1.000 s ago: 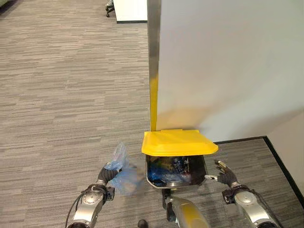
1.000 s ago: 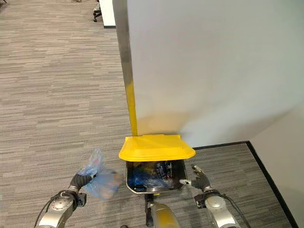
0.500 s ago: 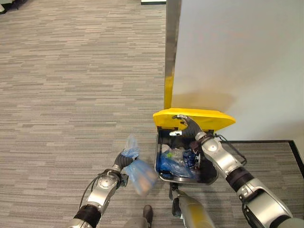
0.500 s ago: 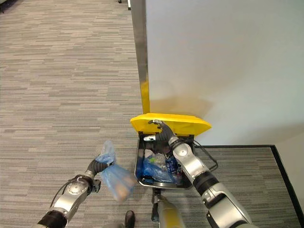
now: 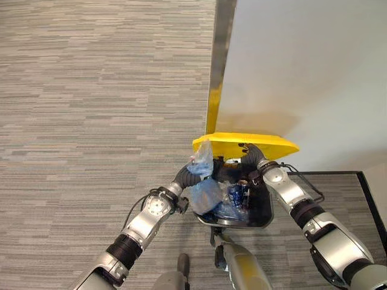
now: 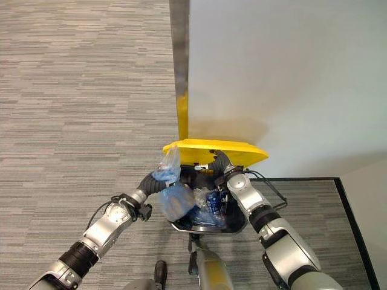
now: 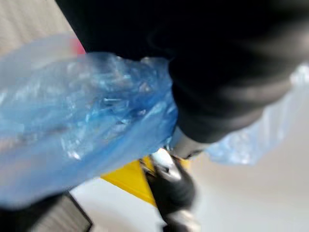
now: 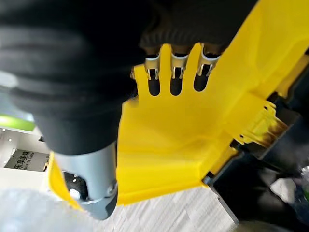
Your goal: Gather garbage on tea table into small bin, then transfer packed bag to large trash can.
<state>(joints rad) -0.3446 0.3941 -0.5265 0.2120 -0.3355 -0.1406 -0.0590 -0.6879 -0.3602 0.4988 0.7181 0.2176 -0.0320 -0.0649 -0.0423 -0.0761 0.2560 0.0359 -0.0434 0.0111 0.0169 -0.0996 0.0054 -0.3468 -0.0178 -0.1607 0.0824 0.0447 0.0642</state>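
A large black trash can [image 5: 263, 212] stands against the wall, its yellow lid [image 5: 273, 145] tipped up. My right hand [image 5: 254, 154] is under the lid's front edge, straight fingers [image 8: 176, 72] pressed against the yellow underside [image 8: 183, 140]. My left hand [image 5: 187, 176] is curled round the gathered neck of a blue plastic bag [image 5: 204, 193], seen close in the left wrist view as crinkled blue film [image 7: 82, 111]. The bag hangs at the can's left rim, partly over the opening. Blue wrappers and other trash [image 5: 239, 197] lie inside the can.
A white wall panel with a metal corner post [image 5: 219, 60] rises right behind the can. Grey striped carpet [image 5: 91, 90] spreads to the left and front. A black baseboard [image 5: 338, 173] runs along the wall at the right.
My left hand has carried the blue bag up and to the right, from beside the can to its left rim. The right hand stays under the raised lid. The camera has shifted.
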